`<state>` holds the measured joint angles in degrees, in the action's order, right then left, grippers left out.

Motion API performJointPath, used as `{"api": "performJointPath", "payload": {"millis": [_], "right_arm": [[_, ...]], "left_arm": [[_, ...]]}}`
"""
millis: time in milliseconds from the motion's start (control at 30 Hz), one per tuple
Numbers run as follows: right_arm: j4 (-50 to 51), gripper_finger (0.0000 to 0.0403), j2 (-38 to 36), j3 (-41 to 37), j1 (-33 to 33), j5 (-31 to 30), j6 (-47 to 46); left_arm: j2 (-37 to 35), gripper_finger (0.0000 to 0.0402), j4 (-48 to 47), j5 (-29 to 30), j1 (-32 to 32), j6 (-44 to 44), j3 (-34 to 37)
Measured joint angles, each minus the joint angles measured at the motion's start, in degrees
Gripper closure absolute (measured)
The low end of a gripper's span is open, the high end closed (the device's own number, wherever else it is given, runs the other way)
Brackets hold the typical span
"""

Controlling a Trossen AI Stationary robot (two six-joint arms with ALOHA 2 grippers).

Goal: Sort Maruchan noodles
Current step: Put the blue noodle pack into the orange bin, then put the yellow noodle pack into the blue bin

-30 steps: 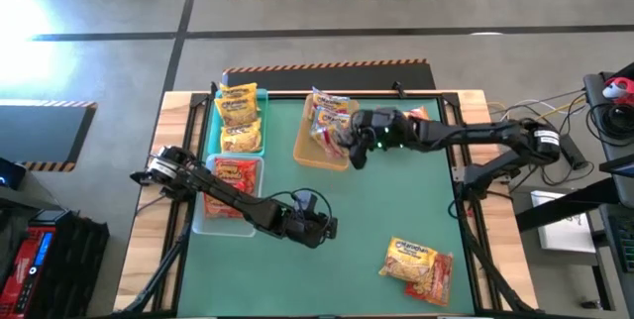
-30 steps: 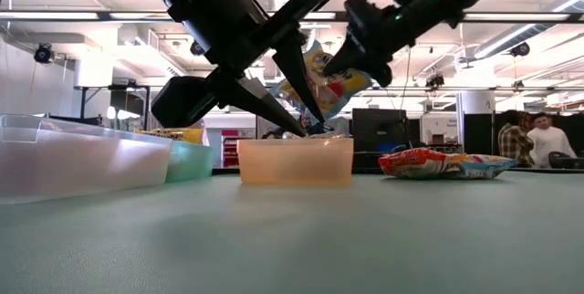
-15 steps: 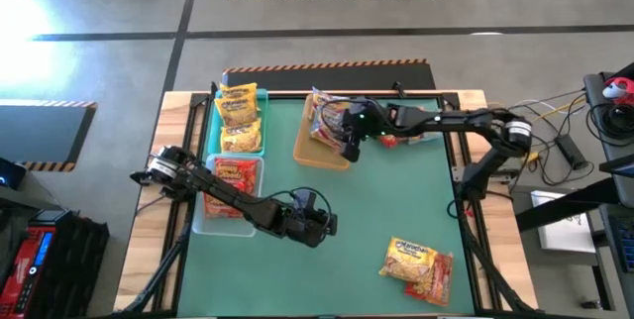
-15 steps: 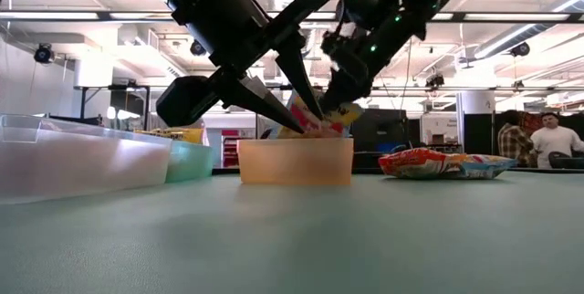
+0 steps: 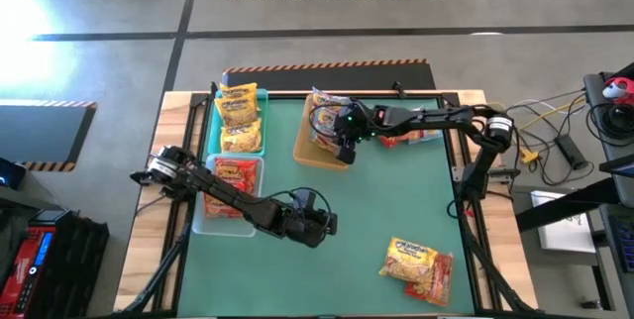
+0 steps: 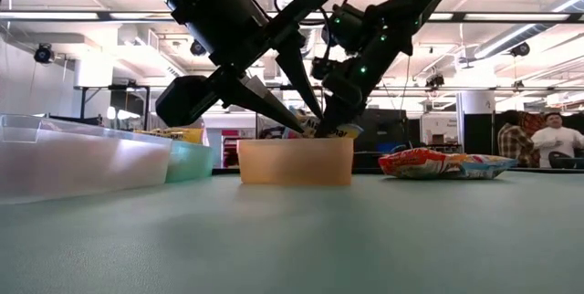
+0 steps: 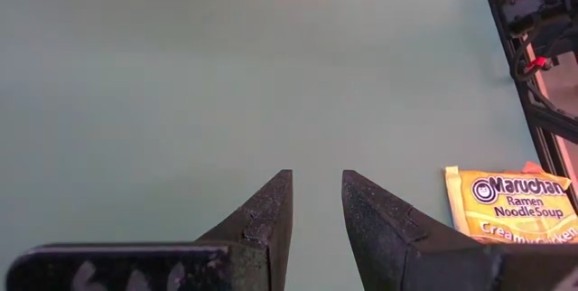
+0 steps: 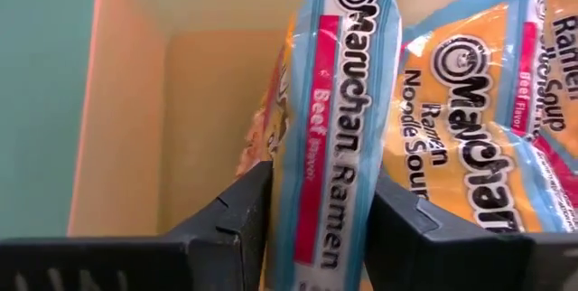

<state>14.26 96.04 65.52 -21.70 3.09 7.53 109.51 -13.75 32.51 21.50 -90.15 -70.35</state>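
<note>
Maruchan noodles, beef packet [image 8: 330,119]: standing on edge between the right gripper's [image 8: 312,214] two fingers, going down into the tan tray [image 5: 315,147] at the table's [image 5: 396,200] far middle, beside another beef packet [image 8: 479,146] already lying there.

Right gripper: reaching in over the tray; its fingers are flanking the packet closely, but whether they are pinching or letting go cannot be told.

Step in hand, as judged: depositing a beef packet with its like. The next move is calling for a clean release, a lift clear of the tray, then a trip to the loose packets [image 5: 418,265].

Left gripper [image 7: 316,205]: waiting low over bare table near the clear tray [image 5: 200,222], fingers narrowly parted, holding nothing.

Other stock: yellow packets [image 5: 239,116] are filling the teal tray [image 5: 212,133]; a red packet [image 5: 236,173] is lying in the clear tray.

Views: only the right wrist view is showing the label and finger placement; the high and low views are showing all three trays.
</note>
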Motion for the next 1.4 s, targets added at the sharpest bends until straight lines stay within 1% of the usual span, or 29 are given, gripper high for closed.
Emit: {"api": "performJointPath", "payload": {"millis": [333,567,667,767,933,1067,1200,1400], "right_arm": [[1.0,0.0236,-0.9,1.0,-0.4,-8.9,-0.1],[3.0,0.0225,-5.3,2.8,-0.5,-9.6,-1.6],[4.2,0.0225,-7.6,3.2,-0.5,-10.6,-4.0],[7.5,0.0225,-10.8,3.2,-0.2,-9.8,-8.0],[13.1,0.0225,-16.9,0.6,1.8,-2.4,-14.4],[14.2,0.0225,-22.3,-4.1,5.4,-1.5,-21.0],[14.2,0.0225,-27.5,-10.4,11.2,-0.8,-31.0],[14.1,0.0225,-33.2,-19.6,23.3,0.4,-51.7]], "left_arm": [[0.0,0.0319,-0.5,0.0,0.0,0.0,0.0],[0.0,0.0319,-0.5,-0.1,0.1,1.1,0.0],[0.0,0.0319,-0.7,-0.2,0.1,1.9,0.0],[0.0,0.0319,-0.7,-0.3,0.1,3.4,0.0],[0.0,0.0319,-0.9,-0.6,0.1,5.3,0.2],[0.0,0.0319,-0.9,-2.5,0.1,7.2,0.3],[0.0,0.0319,-1.5,-4.2,0.1,9.3,0.3],[-0.6,0.0319,-2.4,-8.6,0.0,14.8,0.4]]}}
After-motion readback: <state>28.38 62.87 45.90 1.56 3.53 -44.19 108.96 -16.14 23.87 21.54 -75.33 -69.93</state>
